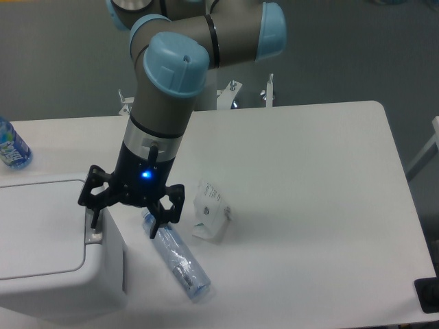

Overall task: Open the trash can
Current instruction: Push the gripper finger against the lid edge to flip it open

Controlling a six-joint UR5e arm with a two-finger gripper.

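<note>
White plastic forms the large boxy trash can [58,240] at the lower left of the white desk [309,205], its flat lid down. Over the can's right rim, by the grey button strip [92,236], hangs the black two-finger tool [127,219], spread wide and holding nothing. A clear plastic bottle [178,257] lies just beside the can, near a small white carton [211,211]. A blue-labelled bottle [10,144] stands at the far left.

Table [309,171]: white, with rounded corners.
Bottle [178,259]: clear plastic, lying on its side — near the front edge.
Carton [211,211]: small, white — just beside it.
Second bottle [12,145]: blue-labelled, far left edge.
</note>
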